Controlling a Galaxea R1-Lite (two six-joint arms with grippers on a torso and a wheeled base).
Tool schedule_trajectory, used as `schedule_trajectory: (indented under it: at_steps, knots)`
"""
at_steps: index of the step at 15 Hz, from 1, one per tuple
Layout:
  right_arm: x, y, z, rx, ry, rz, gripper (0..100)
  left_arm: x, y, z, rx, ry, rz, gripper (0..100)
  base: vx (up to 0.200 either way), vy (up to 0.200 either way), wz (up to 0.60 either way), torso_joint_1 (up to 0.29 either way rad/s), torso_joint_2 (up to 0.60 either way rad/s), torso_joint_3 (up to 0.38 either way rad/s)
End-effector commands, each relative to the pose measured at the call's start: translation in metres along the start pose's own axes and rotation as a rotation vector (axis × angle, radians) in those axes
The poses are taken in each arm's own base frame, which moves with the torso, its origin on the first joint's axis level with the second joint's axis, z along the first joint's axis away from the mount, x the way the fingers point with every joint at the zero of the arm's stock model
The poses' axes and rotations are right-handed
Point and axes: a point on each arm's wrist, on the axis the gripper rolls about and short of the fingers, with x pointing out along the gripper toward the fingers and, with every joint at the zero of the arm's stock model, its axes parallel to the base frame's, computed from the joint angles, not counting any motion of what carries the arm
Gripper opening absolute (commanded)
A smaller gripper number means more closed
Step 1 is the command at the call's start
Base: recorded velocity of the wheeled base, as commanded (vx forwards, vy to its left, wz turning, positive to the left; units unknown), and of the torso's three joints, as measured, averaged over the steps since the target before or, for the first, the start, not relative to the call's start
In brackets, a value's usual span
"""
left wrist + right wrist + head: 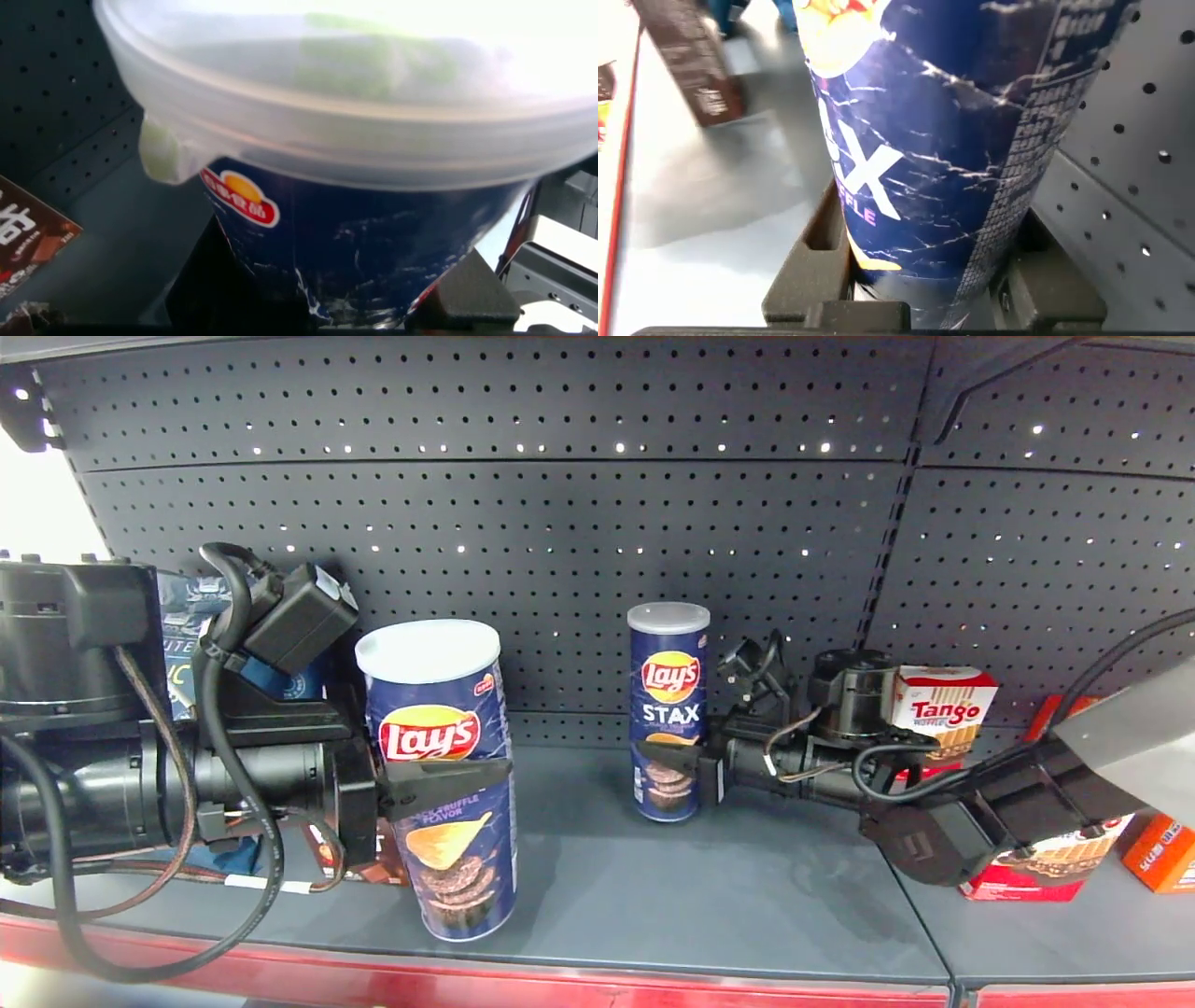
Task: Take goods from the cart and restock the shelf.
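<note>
Two dark blue chip cans with clear lids stand on the grey shelf (747, 905). The nearer can (441, 775) is by the front edge on the left, and my left gripper (448, 782) is shut on its middle from the left side. In the left wrist view the can's lid (355, 112) looms close, with a finger (467, 299) on each side of the can body. The farther can (667, 709) stands mid-shelf, closer to the back wall. My right gripper (680, 763) is shut on its lower half from the right. The right wrist view has this can (943, 140) sitting between the fingers (813, 271).
A white-and-red wafer box (943, 709) stands behind the right arm, a red box (1036, 873) and an orange box (1162, 854) lie farther right. A brown box (369, 859) sits behind the nearer can. A perforated panel (560, 523) backs the shelf. Open shelf lies between the cans.
</note>
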Motion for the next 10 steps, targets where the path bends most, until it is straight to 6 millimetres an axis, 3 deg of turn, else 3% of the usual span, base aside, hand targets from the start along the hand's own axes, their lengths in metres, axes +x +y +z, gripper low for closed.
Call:
schedule_trajectory:
  at_steps: [1,5,10]
  knots:
    - [-0.019,0.020,0.017,-0.009,-0.027,0.015,0,-0.003,-0.002,-0.002,0.000,0.000,0.000,0,0.000,0.000,0.00,0.000,0.00,0.000]
    - [-0.033,0.051,0.026,0.059,-0.026,0.032,0,-0.003,-0.002,0.000,0.007,-0.006,0.013,0,0.000,0.000,0.00,0.000,0.00,0.000]
    - [-0.054,0.063,0.012,0.069,-0.016,0.039,0,-0.003,-0.002,0.001,0.011,-0.010,0.020,0,0.000,0.000,0.00,0.000,0.00,0.000]
